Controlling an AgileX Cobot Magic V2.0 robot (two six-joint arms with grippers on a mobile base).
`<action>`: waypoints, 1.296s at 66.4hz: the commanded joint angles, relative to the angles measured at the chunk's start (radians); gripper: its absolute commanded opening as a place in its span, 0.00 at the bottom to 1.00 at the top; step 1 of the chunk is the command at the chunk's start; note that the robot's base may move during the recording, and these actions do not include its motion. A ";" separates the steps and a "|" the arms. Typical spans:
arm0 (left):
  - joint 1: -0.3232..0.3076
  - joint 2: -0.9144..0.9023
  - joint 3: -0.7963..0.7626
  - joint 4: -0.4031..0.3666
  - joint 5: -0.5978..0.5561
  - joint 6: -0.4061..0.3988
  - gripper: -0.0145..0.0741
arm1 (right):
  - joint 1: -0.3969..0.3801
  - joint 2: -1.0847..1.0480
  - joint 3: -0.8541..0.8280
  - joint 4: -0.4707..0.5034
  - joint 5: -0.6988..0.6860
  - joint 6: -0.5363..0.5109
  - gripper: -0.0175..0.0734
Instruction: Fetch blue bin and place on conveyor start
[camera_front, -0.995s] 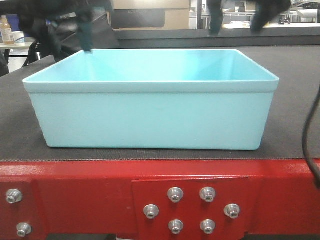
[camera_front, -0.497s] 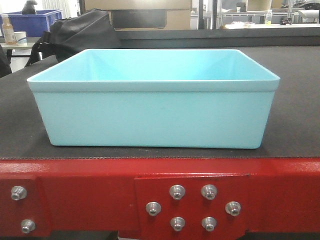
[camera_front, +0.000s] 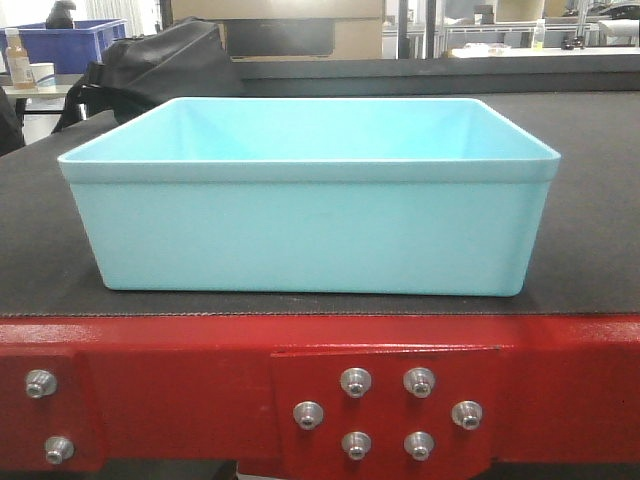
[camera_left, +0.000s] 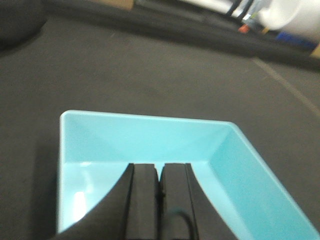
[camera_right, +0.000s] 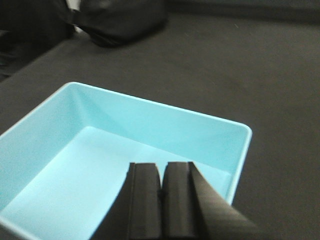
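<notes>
Wrist views: both jaws closed above blue bin (camera_left: 235, 165)

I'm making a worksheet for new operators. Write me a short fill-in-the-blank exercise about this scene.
1. The blue bin rests on the black belt of the conveyor start, whose frame is painted ____.
2. Inside, the bin is ____.
3. The left gripper hangs above the bin with its fingers ____.
4. The plate below the bin carries ____ silver bolts.

Missing words: red; empty; closed; six
</notes>
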 joint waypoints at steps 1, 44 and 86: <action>-0.003 -0.075 0.062 0.001 -0.084 -0.004 0.04 | 0.001 -0.077 0.073 -0.070 -0.117 -0.009 0.01; -0.003 -0.305 0.104 0.001 -0.090 -0.004 0.04 | 0.001 -0.347 0.161 -0.070 -0.331 -0.009 0.01; -0.003 -0.305 0.104 0.001 -0.086 -0.004 0.04 | -0.226 -0.702 0.535 0.581 -0.184 -0.773 0.01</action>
